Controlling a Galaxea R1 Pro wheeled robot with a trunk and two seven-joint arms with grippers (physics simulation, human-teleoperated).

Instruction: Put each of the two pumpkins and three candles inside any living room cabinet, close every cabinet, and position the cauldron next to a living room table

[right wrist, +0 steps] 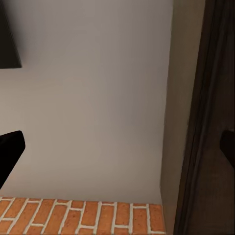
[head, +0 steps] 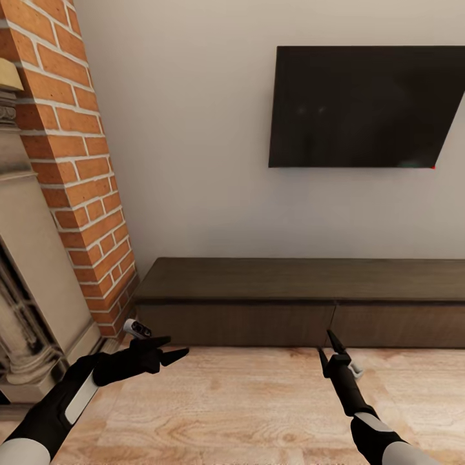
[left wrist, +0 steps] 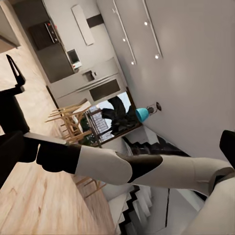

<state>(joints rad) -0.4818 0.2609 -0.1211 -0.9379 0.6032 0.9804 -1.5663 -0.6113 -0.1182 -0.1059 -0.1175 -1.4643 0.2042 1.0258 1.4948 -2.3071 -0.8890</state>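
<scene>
The cabinet (head: pixel 303 303) crosses the lower middle, drawers closed. Left gripper (head: pixel 173 349) and right gripper (head: pixel 329 345) hang empty, fingers apart. Driving closer could knock fingertips against the drawer fronts.

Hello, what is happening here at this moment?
The robot stands facing a long, low dark cabinet under a wall TV, beside a brick fireplace. Its drawer fronts look closed. The left gripper and right gripper are both open and hold nothing, hovering above the wooden floor just short of the cabinet.
</scene>
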